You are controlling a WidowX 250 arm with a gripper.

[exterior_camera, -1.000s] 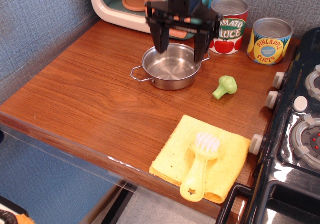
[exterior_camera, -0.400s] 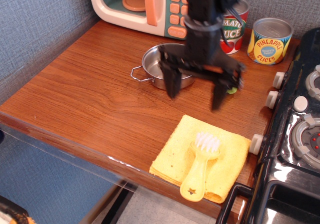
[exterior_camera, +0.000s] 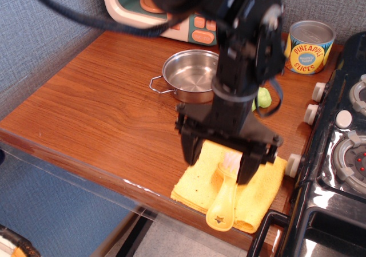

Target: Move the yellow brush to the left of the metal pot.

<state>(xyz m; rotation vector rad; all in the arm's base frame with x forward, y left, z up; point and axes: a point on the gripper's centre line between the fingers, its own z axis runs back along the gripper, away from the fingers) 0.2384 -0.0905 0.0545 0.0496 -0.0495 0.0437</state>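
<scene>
The yellow brush (exterior_camera: 225, 202) lies on a flat yellow cloth (exterior_camera: 197, 184) near the counter's front right edge, its star-holed handle end toward me. The white bristles are partly hidden behind my gripper. My gripper (exterior_camera: 221, 161) is open and hangs just above the brush head, one finger on each side of it. The metal pot (exterior_camera: 187, 74) sits empty at the back middle of the counter, its wire handle pointing left; my arm covers its right rim.
A toy microwave (exterior_camera: 134, 2) stands at the back. A pineapple can (exterior_camera: 309, 46) stands at the back right. A green broccoli toy (exterior_camera: 262, 98) peeks out behind my arm. A toy stove (exterior_camera: 343, 154) borders the right side. The counter's front edge (exterior_camera: 86, 164) drops off.
My gripper has moved from above the pot forward and right, down to the brush on the cloth. It has stayed open. Brush, cloth and pot have not moved.
</scene>
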